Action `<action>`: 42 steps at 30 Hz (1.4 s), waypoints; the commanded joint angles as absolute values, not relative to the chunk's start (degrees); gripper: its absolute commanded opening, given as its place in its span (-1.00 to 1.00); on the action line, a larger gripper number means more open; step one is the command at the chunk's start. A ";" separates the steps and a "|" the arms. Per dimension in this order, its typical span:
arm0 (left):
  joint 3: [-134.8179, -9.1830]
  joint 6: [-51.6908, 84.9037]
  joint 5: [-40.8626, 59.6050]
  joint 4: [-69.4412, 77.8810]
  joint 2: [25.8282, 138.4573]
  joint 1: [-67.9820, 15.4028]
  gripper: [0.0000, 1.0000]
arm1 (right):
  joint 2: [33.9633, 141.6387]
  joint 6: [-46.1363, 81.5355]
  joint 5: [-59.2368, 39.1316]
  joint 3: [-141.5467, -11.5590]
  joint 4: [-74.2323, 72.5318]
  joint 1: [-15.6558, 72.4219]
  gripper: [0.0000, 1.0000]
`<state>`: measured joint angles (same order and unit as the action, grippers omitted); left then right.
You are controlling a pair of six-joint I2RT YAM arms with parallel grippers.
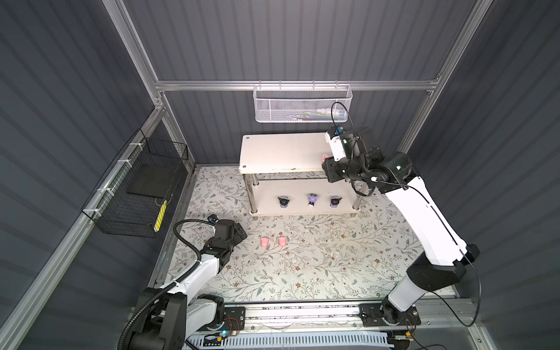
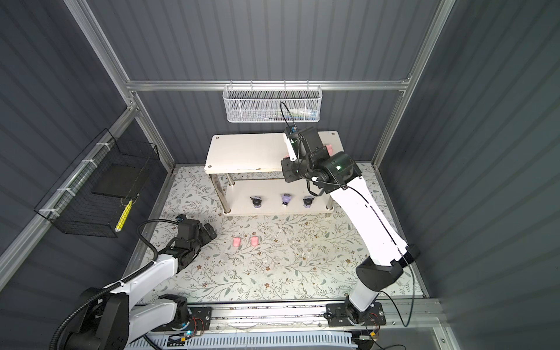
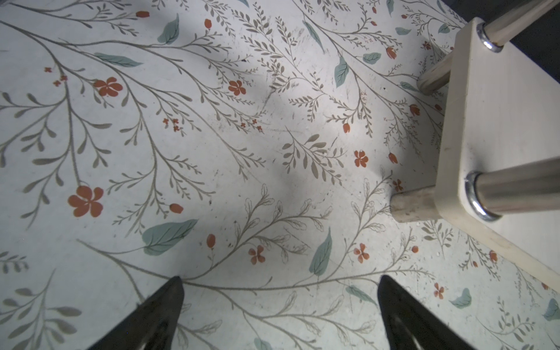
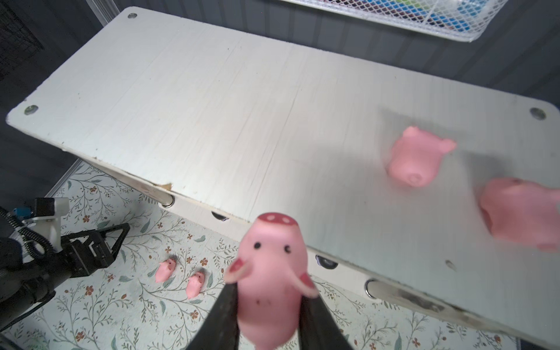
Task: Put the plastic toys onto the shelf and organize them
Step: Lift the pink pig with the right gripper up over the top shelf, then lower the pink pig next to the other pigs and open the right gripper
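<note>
The step in hand is setting a third pig on the shelf (image 4: 212,106). The right jaws are closed on a pink pig (image 4: 271,272), pinching its body from both sides below the ears, snout pointing away from the wrist camera. In that view it hangs by the front edge of the top tier; whether it is over the board or just short of it I cannot tell.

Two pigs (image 4: 415,157) (image 4: 521,212) already lie on the top tier near its right end. Three dark figurines (image 1: 283,201) (image 1: 312,200) (image 1: 335,201) stand in a row on the lower tier. Two more pigs (image 1: 265,242) (image 1: 282,241) wait side by side on the bench (image 1: 303,272).

The right arm (image 1: 424,206) stretches up and forward, its wrist folded over the shelf's right end. The left arm (image 1: 206,266) is low, with its jaws wide apart and empty above the bench, close to the shelf's left front leg (image 3: 515,188) and beside the two waiting pigs.

Next, I judge, the held pig should go in over the board and down until it rests – clear of its neighbours – before the jaws part. A soft toy may cling to one jaw, so a slow release would help.
</note>
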<state>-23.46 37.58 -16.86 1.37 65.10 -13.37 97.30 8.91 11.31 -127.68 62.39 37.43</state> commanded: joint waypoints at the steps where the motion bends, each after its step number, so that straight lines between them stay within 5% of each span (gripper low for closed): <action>1: -22.43 37.07 -16.63 2.26 65.11 -13.45 0.99 | 101.16 7.18 11.41 -131.92 62.61 36.34 -0.36; 42: -22.42 37.07 -16.42 5.54 70.26 -13.45 0.99 | 114.24 7.77 12.88 -142.38 63.62 31.76 -0.25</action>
